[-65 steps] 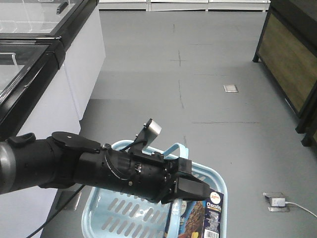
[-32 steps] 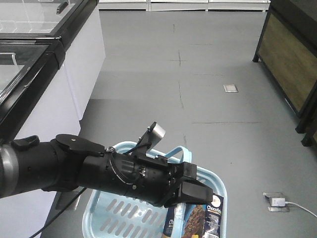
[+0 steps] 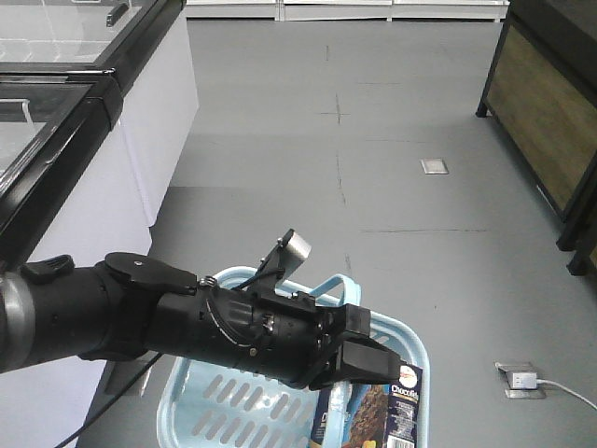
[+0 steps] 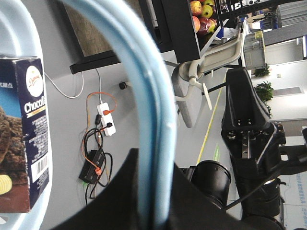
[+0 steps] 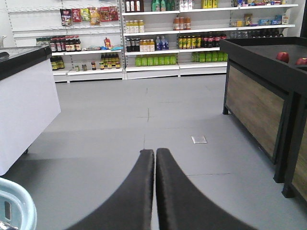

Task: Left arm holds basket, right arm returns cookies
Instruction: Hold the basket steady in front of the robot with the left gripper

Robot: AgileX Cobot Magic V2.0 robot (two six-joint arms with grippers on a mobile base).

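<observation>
Left arm [image 3: 140, 322] reaches in from left, above basket [image 3: 191, 397]. Left gripper [image 4: 156, 206]: jaws clenched on basket's blue hoop handle [image 4: 144, 96], which runs between them. Cookies [image 3: 384, 413] inside basket at its right corner, upright, printed face showing, just below left gripper; lower part cut off by frame edge. Right gripper [image 5: 154, 187] apart from basket, above grey floor [image 5: 120, 124]; jaws pressed together, nothing between. Basket rim shows at bottom-left of right wrist view.
</observation>
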